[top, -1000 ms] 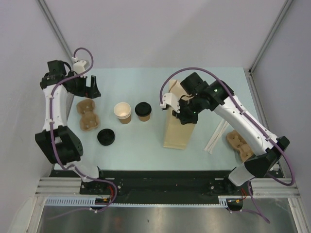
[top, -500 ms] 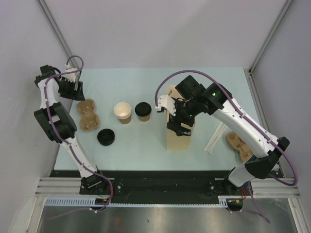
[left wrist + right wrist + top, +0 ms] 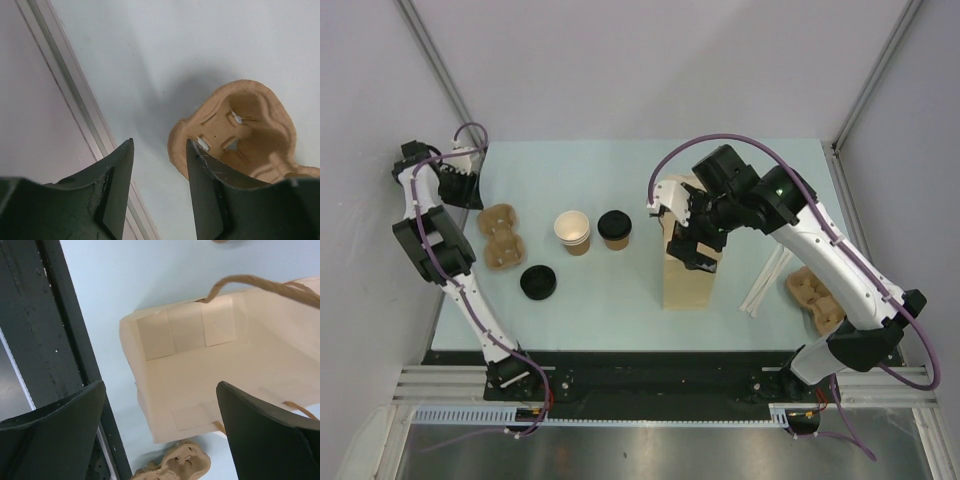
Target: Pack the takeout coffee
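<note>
Hovering the right claw (image 3: 161,387) wide apart over the tall tan paper bag (image 3: 688,285), holding the left claw (image 3: 160,142) narrow and empty beside the brown moulded-pulp cup tray (image 3: 245,130)

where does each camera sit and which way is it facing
Top external: above and behind the robot, looking down on the table; the left arm and right arm show, bases at the bottom.
Left wrist: on the left wrist, looking down past the left gripper at a pulp tray near the table's edge; its two fingers show.
Right wrist: on the right wrist, looking down past the right gripper into the open paper bag; its two fingers show.
Shared: top external and left wrist both show that tray; top external and right wrist, the bag.
</note>
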`<state>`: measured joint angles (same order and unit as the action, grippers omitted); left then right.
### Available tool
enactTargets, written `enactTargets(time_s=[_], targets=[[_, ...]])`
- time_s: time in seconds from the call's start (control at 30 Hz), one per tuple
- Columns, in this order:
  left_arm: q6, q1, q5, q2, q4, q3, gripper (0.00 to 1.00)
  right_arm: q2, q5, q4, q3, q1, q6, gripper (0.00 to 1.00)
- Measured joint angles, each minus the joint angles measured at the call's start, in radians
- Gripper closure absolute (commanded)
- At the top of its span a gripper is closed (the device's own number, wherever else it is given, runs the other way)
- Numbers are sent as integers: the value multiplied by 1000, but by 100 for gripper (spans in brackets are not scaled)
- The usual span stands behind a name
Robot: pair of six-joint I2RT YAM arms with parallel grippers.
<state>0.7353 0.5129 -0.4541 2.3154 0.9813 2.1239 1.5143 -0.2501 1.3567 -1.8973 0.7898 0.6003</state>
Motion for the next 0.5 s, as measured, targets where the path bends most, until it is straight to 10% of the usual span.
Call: enactTargets(time_s=[0.5], targets=[[52,5,-45,48,37,19,60,1,56,-5,-60,0,-25,0]])
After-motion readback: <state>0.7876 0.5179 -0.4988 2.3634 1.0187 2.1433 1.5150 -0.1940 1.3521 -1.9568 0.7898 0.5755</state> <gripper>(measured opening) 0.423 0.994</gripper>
